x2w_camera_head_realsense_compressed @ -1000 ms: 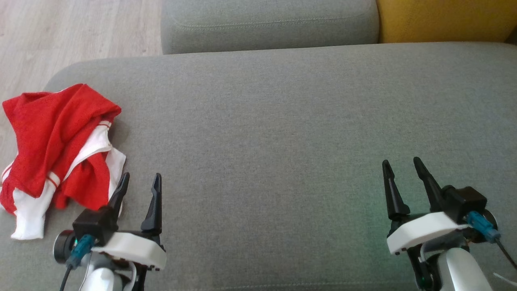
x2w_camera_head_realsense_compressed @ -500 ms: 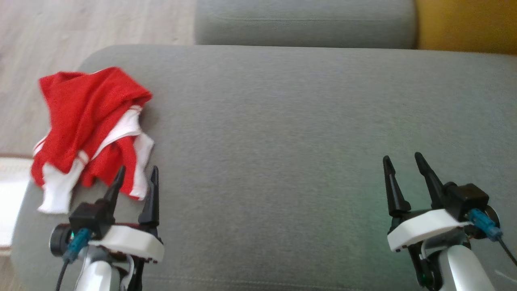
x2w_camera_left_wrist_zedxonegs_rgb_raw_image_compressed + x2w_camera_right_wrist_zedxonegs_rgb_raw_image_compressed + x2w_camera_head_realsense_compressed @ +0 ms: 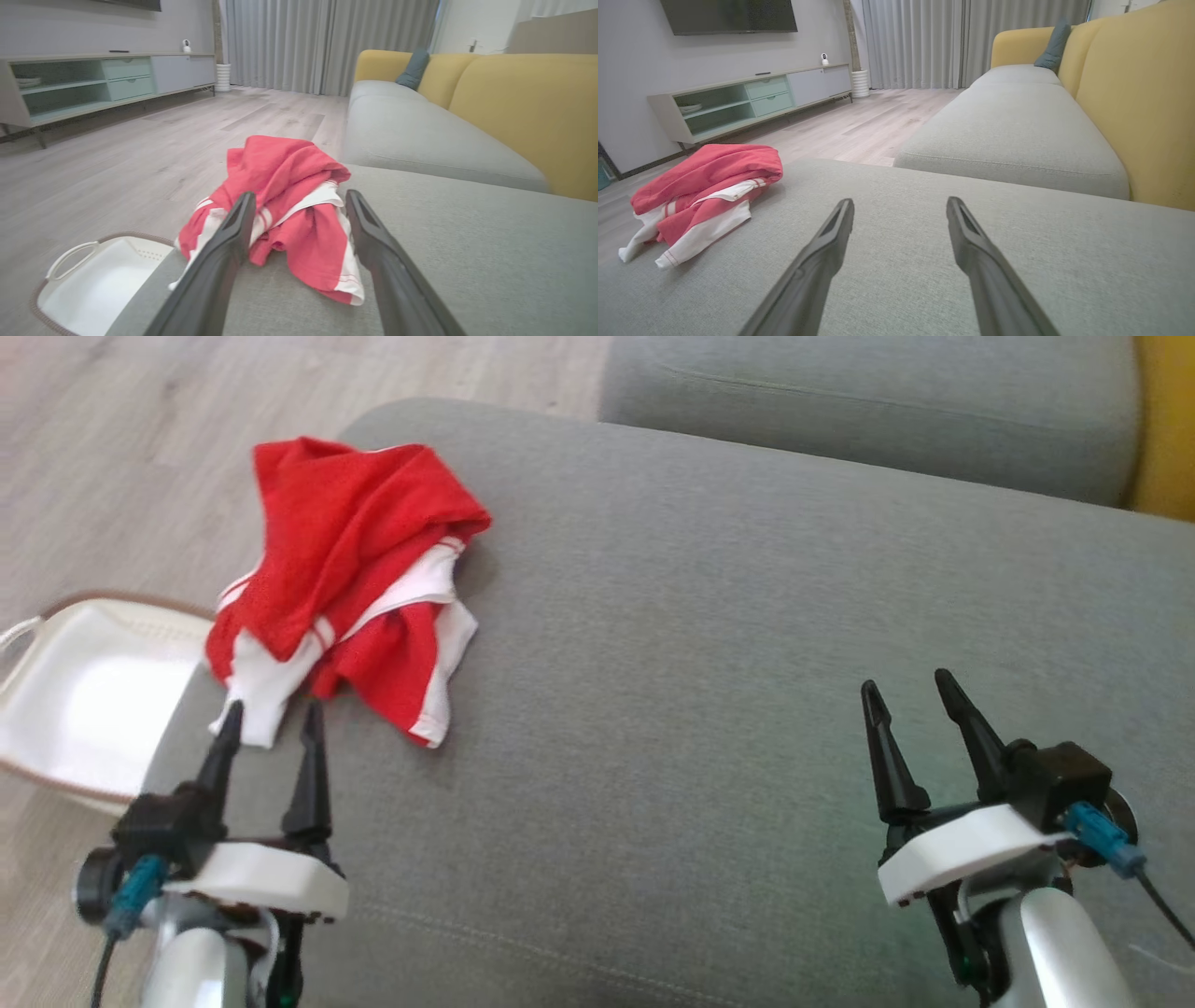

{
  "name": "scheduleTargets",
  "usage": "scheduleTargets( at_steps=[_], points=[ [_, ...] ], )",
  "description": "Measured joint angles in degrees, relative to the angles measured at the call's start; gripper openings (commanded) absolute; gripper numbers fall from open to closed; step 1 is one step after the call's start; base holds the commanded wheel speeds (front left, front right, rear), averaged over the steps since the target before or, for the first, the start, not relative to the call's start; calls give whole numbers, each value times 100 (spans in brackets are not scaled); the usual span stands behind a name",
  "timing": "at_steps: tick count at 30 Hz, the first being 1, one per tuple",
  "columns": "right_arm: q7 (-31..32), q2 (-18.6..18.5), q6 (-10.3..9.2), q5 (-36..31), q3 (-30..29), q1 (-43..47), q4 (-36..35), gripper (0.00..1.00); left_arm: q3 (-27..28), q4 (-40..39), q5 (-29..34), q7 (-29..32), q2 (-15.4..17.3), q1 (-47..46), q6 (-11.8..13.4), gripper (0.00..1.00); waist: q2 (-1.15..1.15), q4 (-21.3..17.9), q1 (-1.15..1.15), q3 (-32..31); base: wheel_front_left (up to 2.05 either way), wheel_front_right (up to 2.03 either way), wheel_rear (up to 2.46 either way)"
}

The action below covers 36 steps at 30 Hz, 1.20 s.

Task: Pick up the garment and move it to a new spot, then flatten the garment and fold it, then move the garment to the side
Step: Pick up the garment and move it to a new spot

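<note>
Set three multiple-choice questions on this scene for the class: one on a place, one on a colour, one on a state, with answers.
1. Where is the garment? A. cushion's left end B. cushion's middle C. cushion's right end
2. Its colours? A. blue and white B. red and white C. green and black
3. The fingers of the left gripper are: A. open, holding nothing B. shut on the garment C. shut, empty
Answers: 1 A, it lies by the left edge; 2 B, red cloth with white panels; 3 A, they stand apart, gripping nothing.
</note>
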Motion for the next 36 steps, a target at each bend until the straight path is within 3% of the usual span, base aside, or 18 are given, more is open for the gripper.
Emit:
scheduleTargets(
  at_steps=[10,26,36],
  points=[
    [16,-1,0,1,14,0,-5,100,81,-12,0,0,5,3,-1,100,0,257,0,3,0,0,0],
    [103,-1,1,-7,10,-5,-105,100,75,156,0,0,-5,-65,-48,100,0,255,0,220,0,0,0],
    [480,-8,1,-396,-1,-567,-520,100,201,959,-327,0,113,-1517,-127,100,0,125,0,1083,0,0,0]
  ],
)
